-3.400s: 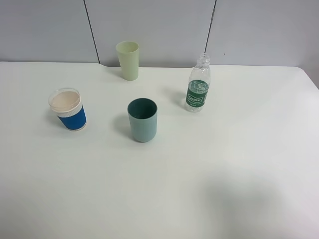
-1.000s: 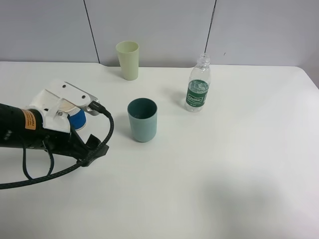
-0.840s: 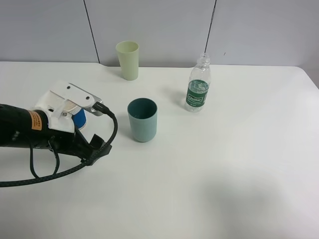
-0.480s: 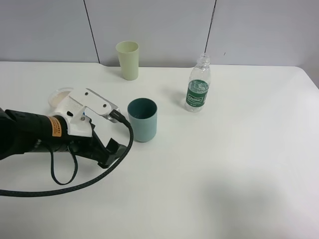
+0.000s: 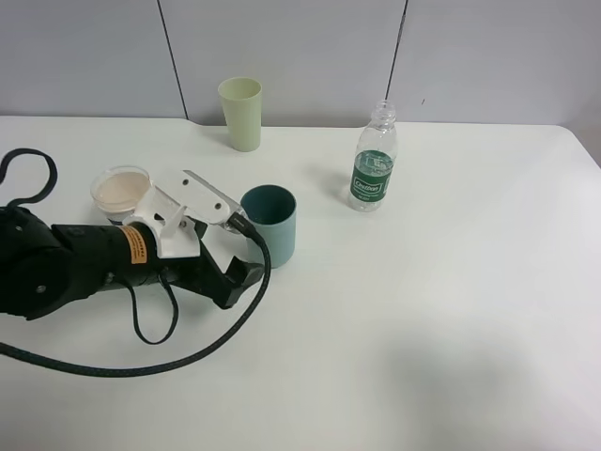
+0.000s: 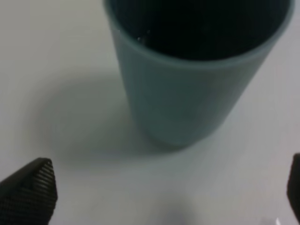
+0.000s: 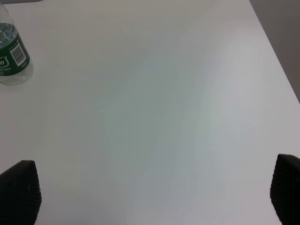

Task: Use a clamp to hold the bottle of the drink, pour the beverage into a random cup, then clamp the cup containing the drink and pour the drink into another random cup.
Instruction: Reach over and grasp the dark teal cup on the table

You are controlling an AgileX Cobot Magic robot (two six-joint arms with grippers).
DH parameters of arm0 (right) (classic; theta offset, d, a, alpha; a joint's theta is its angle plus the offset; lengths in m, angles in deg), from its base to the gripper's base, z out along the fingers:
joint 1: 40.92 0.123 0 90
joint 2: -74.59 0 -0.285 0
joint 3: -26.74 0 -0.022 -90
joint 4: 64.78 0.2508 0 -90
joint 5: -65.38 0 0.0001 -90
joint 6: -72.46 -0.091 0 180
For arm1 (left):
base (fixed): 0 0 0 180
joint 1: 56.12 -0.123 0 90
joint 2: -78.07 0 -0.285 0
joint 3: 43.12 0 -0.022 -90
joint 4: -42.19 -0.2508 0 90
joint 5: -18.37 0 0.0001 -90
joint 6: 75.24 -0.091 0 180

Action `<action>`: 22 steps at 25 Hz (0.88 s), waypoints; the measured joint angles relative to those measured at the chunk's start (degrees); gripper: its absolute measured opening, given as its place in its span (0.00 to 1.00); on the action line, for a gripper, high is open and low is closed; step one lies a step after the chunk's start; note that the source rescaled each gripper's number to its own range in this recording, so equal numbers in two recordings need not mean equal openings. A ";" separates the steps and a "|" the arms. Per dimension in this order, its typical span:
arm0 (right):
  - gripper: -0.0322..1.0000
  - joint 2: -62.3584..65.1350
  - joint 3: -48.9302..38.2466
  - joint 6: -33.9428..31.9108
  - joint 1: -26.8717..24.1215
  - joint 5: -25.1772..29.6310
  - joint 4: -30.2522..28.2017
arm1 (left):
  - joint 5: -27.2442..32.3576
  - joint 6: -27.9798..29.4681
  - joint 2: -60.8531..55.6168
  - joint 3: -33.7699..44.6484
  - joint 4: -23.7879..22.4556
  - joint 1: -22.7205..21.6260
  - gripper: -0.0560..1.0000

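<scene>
The teal-green cup [image 5: 271, 225] stands mid-table and fills the left wrist view [image 6: 197, 79], its inside dark. My left gripper [image 5: 235, 218] lies low just left of it, open, its fingertips [image 6: 28, 192] wide apart and short of the cup, holding nothing. The bottle [image 5: 374, 160] stands capless at the back right, and its edge shows in the right wrist view [image 7: 11, 56]. The blue-sleeved cup [image 5: 119, 191] sits behind my left arm, its sleeve mostly hidden. My right gripper [image 7: 152, 192] is open over bare table, outside the exterior view.
A pale yellow-green tumbler [image 5: 241, 113] stands at the back by the wall. A black cable [image 5: 141, 362] loops from the left arm across the near table. The table's right edge [image 7: 276, 61] runs close to the right gripper.
My left arm has come in from the left edge and down to beside the teal-green cup, hiding most of the paper cup's blue sleeve. Bottle and cups have not moved.
</scene>
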 joint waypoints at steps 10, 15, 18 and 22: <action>1.00 0.00 0.00 0.00 0.00 0.00 0.00 | -12.09 0.00 6.10 -0.05 -4.23 0.00 1.00; 1.00 0.00 0.00 0.00 0.00 0.00 0.00 | -17.55 0.00 8.02 0.01 -6.03 0.00 1.00; 1.00 0.00 0.00 0.00 0.00 0.00 0.00 | -21.38 0.22 9.55 0.01 -6.24 0.00 1.00; 1.00 0.00 0.00 0.00 0.00 0.00 0.00 | -25.17 0.22 11.94 0.01 -6.24 0.00 1.00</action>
